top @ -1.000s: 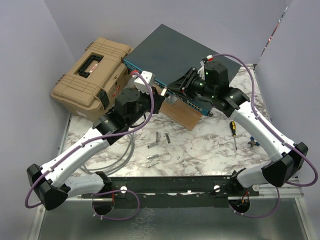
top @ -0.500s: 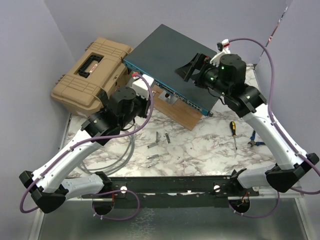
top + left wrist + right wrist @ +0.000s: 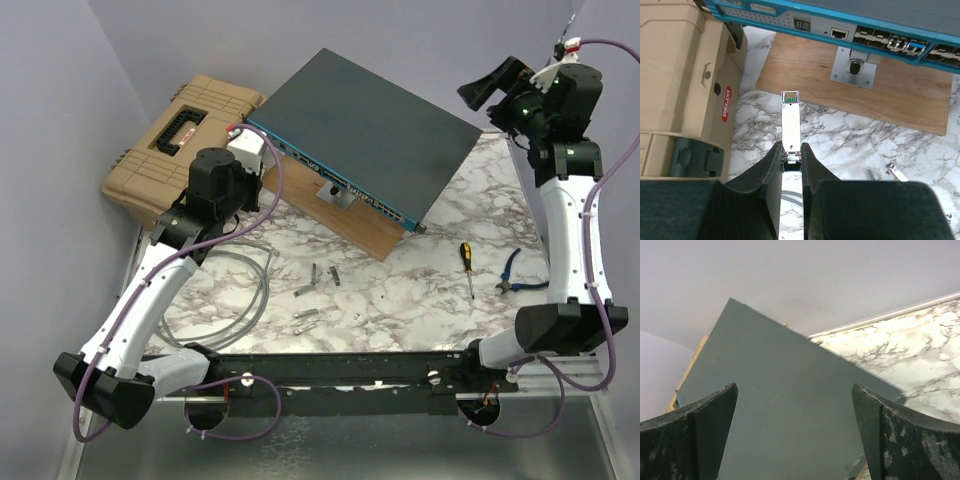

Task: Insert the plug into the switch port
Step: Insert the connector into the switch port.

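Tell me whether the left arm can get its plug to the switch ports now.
Probably yes: the left gripper holds the plug aimed at the switch, and nothing stands between them.

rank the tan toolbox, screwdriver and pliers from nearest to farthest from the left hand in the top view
1. tan toolbox: right beside the left hand, on its left.
2. screwdriver: far off to the right, on the marble.
3. pliers: farther right again, just past the screwdriver.
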